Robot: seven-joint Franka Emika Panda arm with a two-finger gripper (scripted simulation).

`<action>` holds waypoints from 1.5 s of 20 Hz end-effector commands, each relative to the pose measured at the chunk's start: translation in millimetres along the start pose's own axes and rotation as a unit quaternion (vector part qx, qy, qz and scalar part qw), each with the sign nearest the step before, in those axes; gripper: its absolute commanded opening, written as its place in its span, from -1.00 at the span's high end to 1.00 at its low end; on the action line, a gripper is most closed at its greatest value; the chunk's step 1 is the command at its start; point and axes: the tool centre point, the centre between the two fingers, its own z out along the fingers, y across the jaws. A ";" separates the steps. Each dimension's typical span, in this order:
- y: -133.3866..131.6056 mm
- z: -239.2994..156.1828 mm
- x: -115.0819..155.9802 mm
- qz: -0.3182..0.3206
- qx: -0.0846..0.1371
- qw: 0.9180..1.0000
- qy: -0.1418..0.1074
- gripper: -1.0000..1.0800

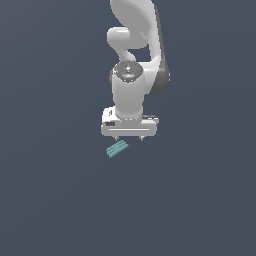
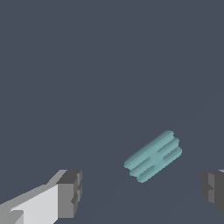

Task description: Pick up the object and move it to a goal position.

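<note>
The white gripper [image 1: 128, 137] hangs above the dark floor [image 1: 60, 200], jaws spread wide and holding nothing. The teal block [image 1: 117, 148] lies flat on the floor, angled, just below the gripper toward the exterior view's left, touching neither finger [image 2: 70, 193]

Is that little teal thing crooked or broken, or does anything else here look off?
Nothing looks damaged. The teal block lies flat but slanted, not squared to the open gripper, whose fingers stand apart from it. In the exterior view it lies slightly to the left below the gripper.
</note>
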 end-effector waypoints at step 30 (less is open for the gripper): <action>30.7 30.7 -14.7 0.126 0.000 0.992 -0.011 -0.92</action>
